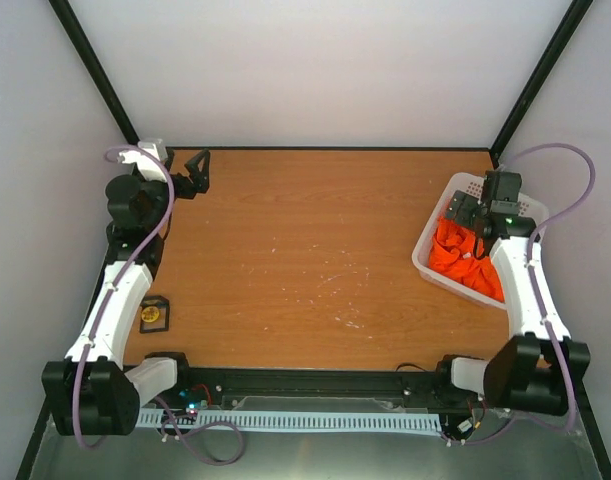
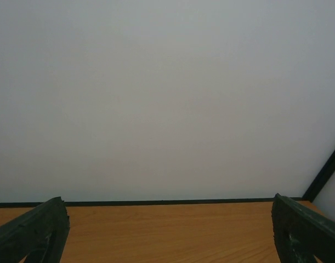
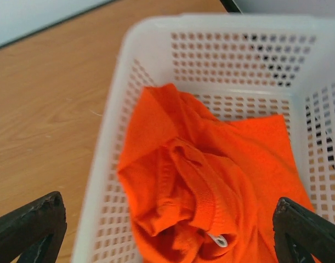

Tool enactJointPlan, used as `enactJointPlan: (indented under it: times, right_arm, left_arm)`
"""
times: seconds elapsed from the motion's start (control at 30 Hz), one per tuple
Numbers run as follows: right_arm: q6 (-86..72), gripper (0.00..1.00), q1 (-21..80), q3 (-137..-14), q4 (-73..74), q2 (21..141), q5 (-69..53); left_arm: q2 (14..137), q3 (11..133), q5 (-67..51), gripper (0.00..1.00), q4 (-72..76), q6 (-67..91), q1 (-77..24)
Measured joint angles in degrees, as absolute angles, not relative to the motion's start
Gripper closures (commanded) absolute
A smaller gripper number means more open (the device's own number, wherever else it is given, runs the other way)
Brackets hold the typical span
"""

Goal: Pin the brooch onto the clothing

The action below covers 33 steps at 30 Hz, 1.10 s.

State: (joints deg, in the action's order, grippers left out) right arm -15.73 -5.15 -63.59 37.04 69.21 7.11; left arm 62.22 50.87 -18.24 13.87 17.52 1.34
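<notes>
at the right edge of the top view, the right gripper [image 1: 477, 228] hangs over the white perforated plastic basket [image 1: 434, 225], jaws wide apart. the grab should go best by descending straight and pinching the raised ribbed collar fold, clear of the basket wall. the crumpled bright orange t-shirt [image 3: 211, 181] lies inside, below and between the fingers [image 3: 30, 224], untouched. the left gripper [image 1: 190, 178], upper left, is equally spread. the tiny golden-brown brooch [image 1: 154, 316] sits lower left.

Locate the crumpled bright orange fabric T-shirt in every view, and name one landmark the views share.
Top external: T-shirt at the right edge, bunched in the white perforated plastic basket.
Left wrist: not in it.
Right wrist: centre, crumpled inside the basket.
Shared landmark: the brown wooden table, in all three.
</notes>
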Motion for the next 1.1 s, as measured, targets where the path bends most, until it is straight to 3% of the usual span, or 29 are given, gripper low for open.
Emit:
enactJointPlan:
  times: [0.23, 0.43, 0.57, 0.7, 0.87, 0.93, 0.97, 1.1]
  right_arm:
    - [-15.7, 0.00, -12.9, -61.6, 34.0, 79.9, 1.1]
    - [-15.2, 0.00, -13.7, -61.6, 31.7, 89.1, -3.7]
    - [-14.7, 0.07, -12.1, -61.5, 30.7, 95.2, -3.5]
    - [-14.0, 0.31, -11.2, -61.5, 29.7, 99.1, -1.8]
    - [-14.0, 0.80, -11.2, -61.5, 28.6, 100.7, -0.1]
    - [-13.6, 0.91, -11.1, -61.6, 28.4, 100.6, 0.4]
    - [-13.7, 0.96, -11.1, -61.6, 28.4, 100.5, 0.8]
    - [-14.0, 0.98, -11.0, -62.0, 29.2, 97.4, 2.2]
  left_arm:
    - [63.1, 51.0, -24.3, 0.00, 19.0, 22.7, 2.2]
    - [63.5, 51.0, -28.2, 0.00, 24.0, 26.6, 2.3]
    - [63.7, 51.1, -30.3, 0.00, 26.0, 28.0, 2.4]
    - [63.7, 51.9, -31.3, 0.00, 25.9, 27.9, 2.2]
    - [63.7, 53.5, -32.8, 0.00, 26.0, 27.7, 1.9]
    - [63.7, 53.7, -33.5, 0.00, 26.0, 27.7, 1.9]
    - [63.7, 53.8, -33.9, 0.00, 26.0, 27.5, 1.9]
    - [63.7, 54.8, -35.6, 0.00, 25.7, 26.4, 1.9]
